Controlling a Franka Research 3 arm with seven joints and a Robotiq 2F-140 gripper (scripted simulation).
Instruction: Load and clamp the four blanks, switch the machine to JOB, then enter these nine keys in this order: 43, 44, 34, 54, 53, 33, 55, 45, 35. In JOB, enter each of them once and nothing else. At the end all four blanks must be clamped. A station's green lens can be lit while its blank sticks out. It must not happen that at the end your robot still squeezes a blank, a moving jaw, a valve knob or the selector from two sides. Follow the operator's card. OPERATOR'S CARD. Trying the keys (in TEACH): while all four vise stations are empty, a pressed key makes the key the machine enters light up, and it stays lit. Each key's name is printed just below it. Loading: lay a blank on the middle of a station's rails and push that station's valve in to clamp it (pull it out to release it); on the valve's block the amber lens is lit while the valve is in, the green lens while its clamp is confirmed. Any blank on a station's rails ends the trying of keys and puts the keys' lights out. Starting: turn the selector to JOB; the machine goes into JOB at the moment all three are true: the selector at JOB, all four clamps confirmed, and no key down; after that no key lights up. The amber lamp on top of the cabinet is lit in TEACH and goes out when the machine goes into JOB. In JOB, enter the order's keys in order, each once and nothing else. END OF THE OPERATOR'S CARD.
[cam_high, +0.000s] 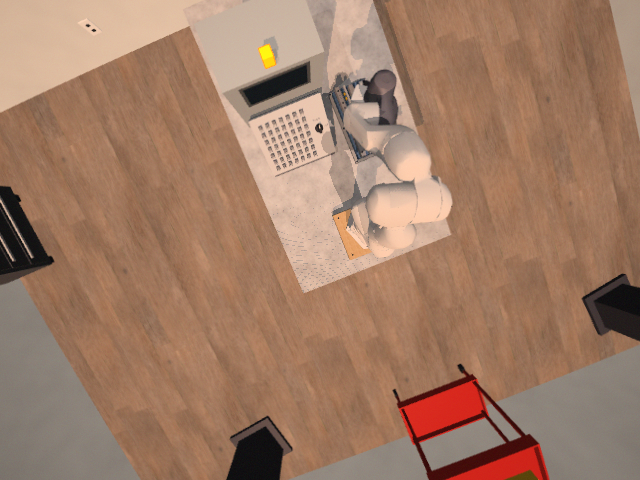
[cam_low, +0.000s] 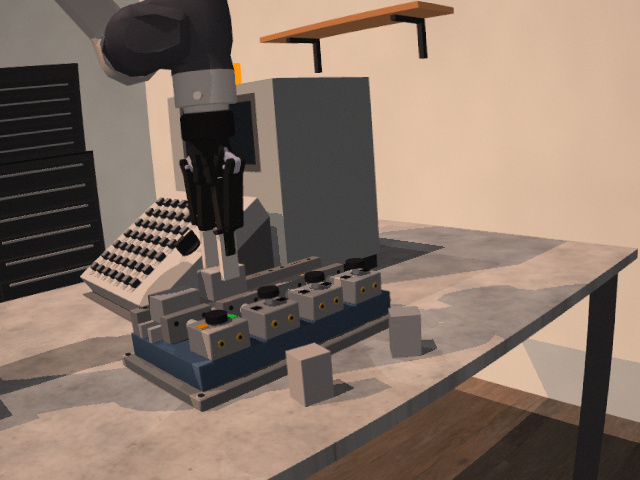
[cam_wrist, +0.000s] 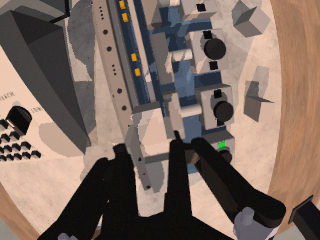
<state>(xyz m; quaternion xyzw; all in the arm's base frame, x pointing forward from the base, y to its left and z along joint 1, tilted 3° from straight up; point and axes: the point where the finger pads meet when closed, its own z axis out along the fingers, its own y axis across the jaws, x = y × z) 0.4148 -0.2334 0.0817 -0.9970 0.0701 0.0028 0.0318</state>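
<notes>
My gripper (cam_low: 216, 253) (cam_wrist: 151, 130) is shut on a blank (cam_low: 214, 289) (cam_wrist: 150, 127) at the second station from the near end. Whether it sits fully on the rails is hidden. At the near-end station another blank (cam_low: 174, 304) (cam_wrist: 155, 175) lies behind its jaw; the amber lens (cam_low: 202, 326) and green lens (cam_low: 232, 316) (cam_wrist: 222, 145) are lit. The second station's valve (cam_low: 267, 292) (cam_wrist: 223, 111) has dark lenses. Two blanks (cam_low: 310, 374) (cam_low: 405, 330) stand on the table. The amber lamp (cam_high: 267, 56) (cam_low: 237, 73) is lit. No key appears lit.
The sloped keyboard (cam_high: 286, 139) (cam_low: 140, 244) with the black selector (cam_high: 319, 127) (cam_low: 188, 242) (cam_wrist: 19, 120) is beside the vise base. The grey cabinet (cam_high: 248, 31) (cam_low: 325, 165) rises behind. Further valves (cam_low: 314, 277) (cam_low: 356, 264) have dark lenses. A wooden board (cam_high: 342, 227) lies near the arm's base.
</notes>
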